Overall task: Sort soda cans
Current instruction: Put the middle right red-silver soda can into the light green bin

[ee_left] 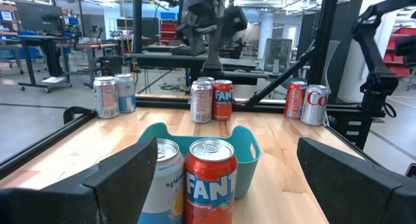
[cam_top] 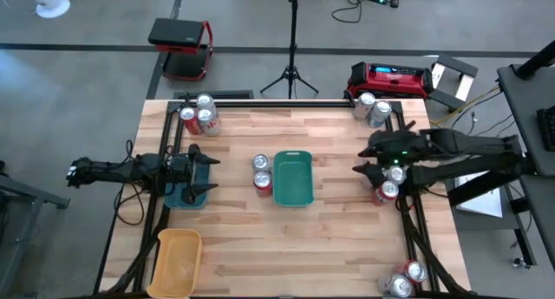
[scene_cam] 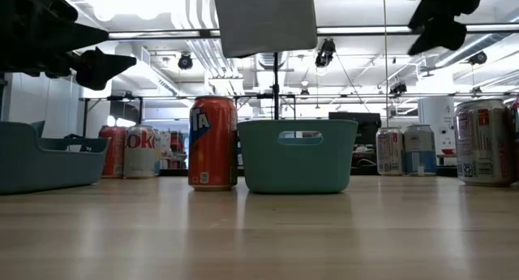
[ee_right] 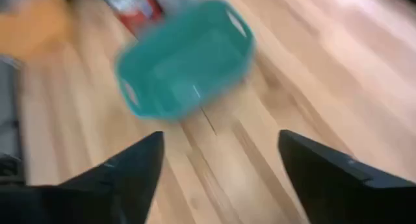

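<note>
Two soda cans stand on their bases mid-table: a silver one [cam_top: 261,163] and a red Fanta can [cam_top: 263,183], both just left of a green tray [cam_top: 292,179]. My left gripper [cam_top: 211,175] hangs open above a dark teal tray [cam_top: 186,195], pointing at those two cans [ee_left: 210,178]. My right gripper [cam_top: 360,160] is open in the air to the right of the green tray [ee_right: 185,58], clear of the cans below its arm [cam_top: 386,189]. Other soda cans stand in clusters at the far left [cam_top: 198,117], far right [cam_top: 371,108] and near right [cam_top: 406,280].
A yellow tray [cam_top: 176,260] lies at the near left corner. The black frame rails [cam_top: 286,101] run along the table's far edge and sides. Bare wood [cam_top: 295,247] stretches across the near middle of the table.
</note>
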Controlling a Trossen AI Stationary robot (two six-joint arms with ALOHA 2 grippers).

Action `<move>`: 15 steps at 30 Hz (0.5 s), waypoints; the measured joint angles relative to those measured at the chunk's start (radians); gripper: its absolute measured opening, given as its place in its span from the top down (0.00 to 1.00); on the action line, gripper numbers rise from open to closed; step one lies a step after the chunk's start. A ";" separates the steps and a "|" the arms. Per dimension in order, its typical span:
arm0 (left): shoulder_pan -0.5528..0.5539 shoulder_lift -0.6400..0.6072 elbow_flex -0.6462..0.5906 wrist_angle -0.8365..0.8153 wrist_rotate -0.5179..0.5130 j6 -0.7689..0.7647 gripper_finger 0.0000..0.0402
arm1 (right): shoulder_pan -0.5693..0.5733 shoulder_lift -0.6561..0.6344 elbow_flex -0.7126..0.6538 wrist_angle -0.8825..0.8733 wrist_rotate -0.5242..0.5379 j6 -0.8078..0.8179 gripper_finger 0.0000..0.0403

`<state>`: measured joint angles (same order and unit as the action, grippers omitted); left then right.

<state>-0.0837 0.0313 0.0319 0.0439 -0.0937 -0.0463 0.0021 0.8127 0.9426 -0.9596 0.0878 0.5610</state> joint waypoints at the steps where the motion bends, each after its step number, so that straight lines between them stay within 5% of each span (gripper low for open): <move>1: 0.000 0.000 0.000 0.000 0.000 0.000 0.12 | 0.000 0.038 0.030 -0.057 0.003 0.013 0.18; 7: 0.000 0.000 0.000 0.000 0.000 0.000 0.12 | 0.000 0.216 0.101 -0.331 -0.015 0.078 0.04; 15: 0.000 0.000 0.000 0.000 0.000 0.000 0.12 | -0.052 0.269 0.041 -0.371 -0.017 0.084 0.01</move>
<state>-0.0839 0.0312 0.0317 0.0437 -0.0940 -0.0463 -0.0501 1.0812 0.9841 -1.3304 0.0711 0.6452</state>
